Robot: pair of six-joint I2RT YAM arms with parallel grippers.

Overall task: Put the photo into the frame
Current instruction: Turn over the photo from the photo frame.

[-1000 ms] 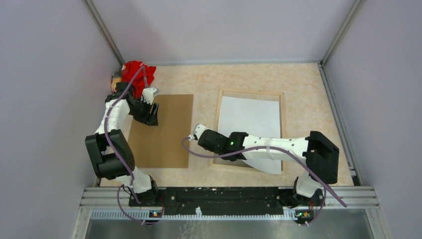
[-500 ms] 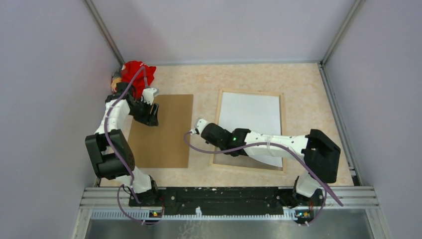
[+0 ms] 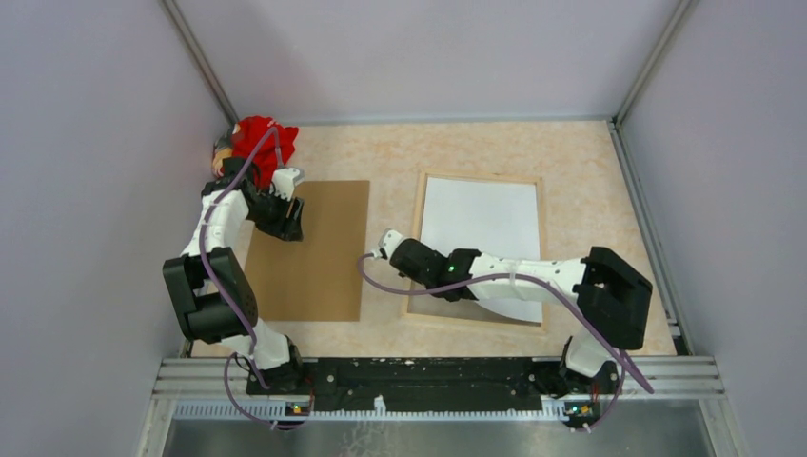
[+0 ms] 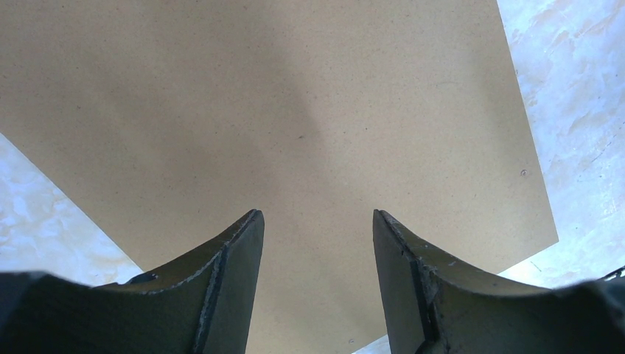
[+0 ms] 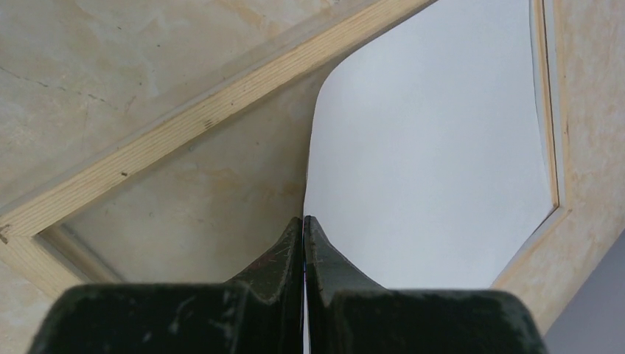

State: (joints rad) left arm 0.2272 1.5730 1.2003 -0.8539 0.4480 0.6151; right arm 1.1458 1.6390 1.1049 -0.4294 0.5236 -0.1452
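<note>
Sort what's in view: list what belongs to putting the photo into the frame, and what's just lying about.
Belongs to the job:
the photo, white back up
the frame, lying flat
the right gripper, shut on the photo's edge

Just lying about:
the brown backing board, under the open left gripper
the red object in the far left corner

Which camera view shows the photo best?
Top external: the photo lies white side up inside the frame, its near end under the right arm. Right wrist shows part, its edge between the shut fingers. Left wrist shows none of it.
</note>
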